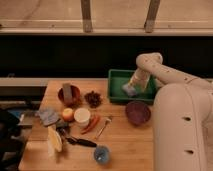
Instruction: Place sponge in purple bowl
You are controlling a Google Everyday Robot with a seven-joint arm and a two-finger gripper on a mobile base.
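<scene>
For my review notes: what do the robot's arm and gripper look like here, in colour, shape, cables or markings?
The arm is smooth cream-white, made of rounded tubular segments with a bulbous elbow. Its broad near casing carries a few small dark dots. No loose cables or lettering show. The gripper, down over the green tray, appears as a greyish-blue tip.

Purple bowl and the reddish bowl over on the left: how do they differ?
The purple bowl looks empty; the reddish bowl holds an upright grey block. The purple bowl sits at the picture's right, beside the green tray where the gripper is; the reddish bowl sits far left. Both are round and rest on the wooden table.
</scene>
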